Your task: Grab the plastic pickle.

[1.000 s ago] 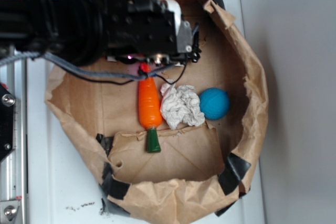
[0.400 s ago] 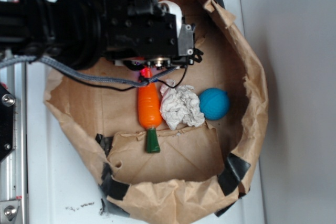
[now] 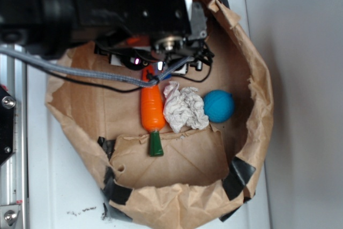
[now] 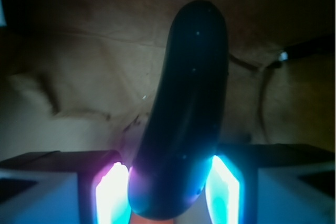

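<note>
Dark plastic pickle (image 4: 184,114), one, clamped in end effector (image 4: 170,192); one carrot (image 3: 152,108), one ball (image 3: 218,105).

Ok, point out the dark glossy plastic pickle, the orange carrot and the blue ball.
Dark glossy plastic pickle (image 4: 186,108): wrist view, middle of its body.
Orange carrot (image 3: 152,110): exterior view, orange body.
Blue ball (image 3: 218,105): exterior view, centre.

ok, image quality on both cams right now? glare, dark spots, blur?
Wrist view: dim and soft, plastic pickle nearly black, fingers blown out with cyan-magenta glow. Exterior view: evenly lit; the black arm is slightly blurred and hides the pickle and claw; carrot sharp.
</note>
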Action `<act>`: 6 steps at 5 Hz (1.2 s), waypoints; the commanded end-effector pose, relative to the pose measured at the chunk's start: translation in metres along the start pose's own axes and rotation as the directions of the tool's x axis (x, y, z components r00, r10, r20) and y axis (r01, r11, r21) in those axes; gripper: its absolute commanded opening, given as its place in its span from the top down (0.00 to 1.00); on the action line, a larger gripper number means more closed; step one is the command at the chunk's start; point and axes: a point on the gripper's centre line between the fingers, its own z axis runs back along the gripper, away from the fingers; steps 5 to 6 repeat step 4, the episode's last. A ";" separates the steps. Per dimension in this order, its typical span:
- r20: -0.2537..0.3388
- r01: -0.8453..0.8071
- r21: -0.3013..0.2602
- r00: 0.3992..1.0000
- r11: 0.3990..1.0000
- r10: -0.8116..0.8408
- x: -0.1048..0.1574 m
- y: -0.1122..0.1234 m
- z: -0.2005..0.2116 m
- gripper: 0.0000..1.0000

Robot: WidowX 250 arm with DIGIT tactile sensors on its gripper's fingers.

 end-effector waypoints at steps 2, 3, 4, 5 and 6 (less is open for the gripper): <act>0.192 0.396 -0.114 0.909 0.911 -0.371 -0.028 0.012 0.089 1.00; 0.201 0.596 -0.113 0.798 0.795 -0.569 -0.039 0.011 0.097 1.00; 0.135 0.729 -0.109 0.684 0.676 -0.717 -0.046 0.011 0.095 1.00; 0.135 0.729 -0.109 0.684 0.676 -0.717 -0.046 0.011 0.095 1.00; 0.135 0.729 -0.109 0.684 0.676 -0.717 -0.046 0.011 0.095 1.00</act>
